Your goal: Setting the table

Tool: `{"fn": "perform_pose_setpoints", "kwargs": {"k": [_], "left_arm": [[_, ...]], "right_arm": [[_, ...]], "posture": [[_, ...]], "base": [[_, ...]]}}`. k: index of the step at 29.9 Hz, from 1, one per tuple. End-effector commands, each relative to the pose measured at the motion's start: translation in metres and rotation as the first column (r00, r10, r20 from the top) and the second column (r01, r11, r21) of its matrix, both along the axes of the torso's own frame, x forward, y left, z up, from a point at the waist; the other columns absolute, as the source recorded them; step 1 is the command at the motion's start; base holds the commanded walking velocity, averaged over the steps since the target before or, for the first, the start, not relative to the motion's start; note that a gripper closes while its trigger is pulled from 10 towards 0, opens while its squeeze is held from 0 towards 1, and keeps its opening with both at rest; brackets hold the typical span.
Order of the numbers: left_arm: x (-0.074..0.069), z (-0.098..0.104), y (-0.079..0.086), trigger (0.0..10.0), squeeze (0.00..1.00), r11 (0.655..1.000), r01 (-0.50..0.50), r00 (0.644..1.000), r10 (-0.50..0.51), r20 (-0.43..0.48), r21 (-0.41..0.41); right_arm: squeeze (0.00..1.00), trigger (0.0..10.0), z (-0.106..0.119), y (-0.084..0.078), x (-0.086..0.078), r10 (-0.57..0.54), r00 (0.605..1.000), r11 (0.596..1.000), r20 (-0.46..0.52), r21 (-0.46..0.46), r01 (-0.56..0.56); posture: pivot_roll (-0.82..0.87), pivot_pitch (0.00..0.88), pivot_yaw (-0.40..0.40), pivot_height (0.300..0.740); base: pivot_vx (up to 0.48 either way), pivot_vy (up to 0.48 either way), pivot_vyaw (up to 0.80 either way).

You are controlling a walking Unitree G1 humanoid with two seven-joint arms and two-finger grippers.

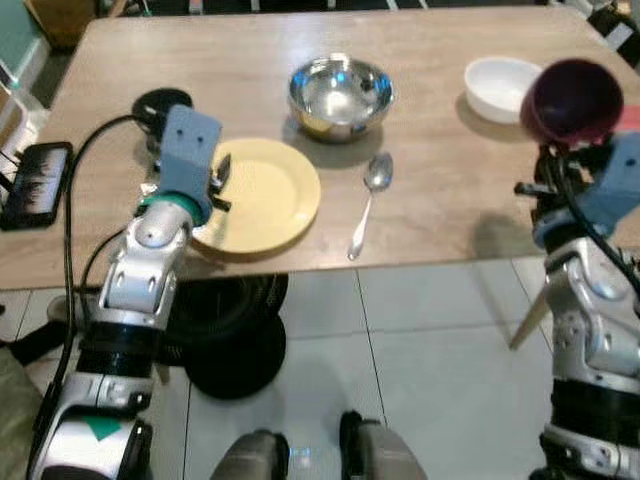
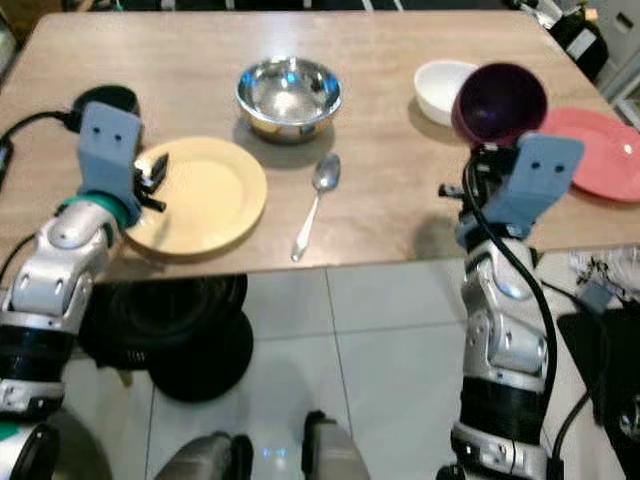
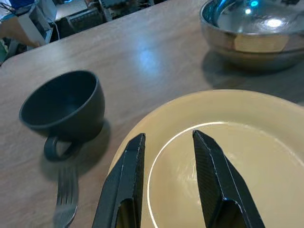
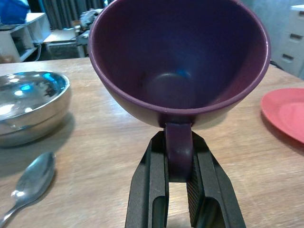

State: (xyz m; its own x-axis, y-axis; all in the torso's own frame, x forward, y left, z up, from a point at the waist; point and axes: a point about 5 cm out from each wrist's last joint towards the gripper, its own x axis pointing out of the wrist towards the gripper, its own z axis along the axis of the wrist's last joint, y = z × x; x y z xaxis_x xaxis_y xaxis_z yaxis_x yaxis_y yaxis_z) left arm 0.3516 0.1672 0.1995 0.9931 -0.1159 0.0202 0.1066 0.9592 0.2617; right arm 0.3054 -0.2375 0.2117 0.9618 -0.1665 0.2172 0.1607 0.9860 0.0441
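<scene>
1. Right gripper (image 4: 179, 190) clamped on the handle of the purple cup (image 4: 178, 57), cup held up above the table (image 1: 430, 220) at right of the head view, mouth tipped toward the camera; thin handle the only purchase, so could swivel or slip out on a jolt
2. Just below and behind the cup: white bowl (image 1: 498, 86) and red plate (image 2: 600, 135); lowering blind could clip either rim
3. Left gripper (image 3: 166, 180) parted, holding nothing, hovering over the near-left rim of the yellow plate (image 1: 265, 195) at centre left; dropping could press the rim and tip or shove the plate off the near edge
4. Black cup (image 3: 64, 107) and fork (image 3: 64, 199) close beside that rim, easily knocked by a sideways sweep
5. Spoon (image 1: 368, 205) and steel bowl (image 1: 340, 95) mid-table, apart from both arms
</scene>
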Motion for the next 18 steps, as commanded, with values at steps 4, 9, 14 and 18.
{"fn": "perform_pose_setpoints", "kwargs": {"k": [4,9,14,18], "left_arm": [[-0.001,-0.004,0.002,10.0,0.00,1.000,-0.003,1.000,0.004,-0.009,0.012],[-0.003,-0.005,0.002,10.0,0.00,1.000,0.002,1.000,-0.002,-0.015,0.017],[-0.006,-0.009,0.003,10.0,0.00,0.999,0.019,0.999,-0.018,-0.042,0.029],[-0.014,-0.012,-0.001,10.0,0.00,0.995,0.095,0.993,-0.093,-0.068,0.032]], "right_arm": [[0.00,10.0,-0.001,-0.003,-0.001,-0.010,1.000,1.000,0.003,-0.002,0.010],[0.00,10.0,-0.008,0.006,0.001,0.040,0.999,0.996,-0.036,-0.075,-0.043],[0.00,10.0,-0.015,0.011,0.004,0.055,0.995,0.989,-0.079,-0.131,-0.065],[0.00,10.0,-0.020,0.016,0.012,0.087,0.988,0.977,-0.131,-0.184,-0.110]], "posture": [[0.03,0.038,0.054,0.740],[0.04,0.041,0.049,0.740],[0.06,0.055,0.043,0.740],[0.07,0.081,0.037,0.740]], "base": [[0.000,0.000,0.00],[0.000,0.000,0.00],[0.000,0.000,0.00],[0.000,0.000,0.00]]}}
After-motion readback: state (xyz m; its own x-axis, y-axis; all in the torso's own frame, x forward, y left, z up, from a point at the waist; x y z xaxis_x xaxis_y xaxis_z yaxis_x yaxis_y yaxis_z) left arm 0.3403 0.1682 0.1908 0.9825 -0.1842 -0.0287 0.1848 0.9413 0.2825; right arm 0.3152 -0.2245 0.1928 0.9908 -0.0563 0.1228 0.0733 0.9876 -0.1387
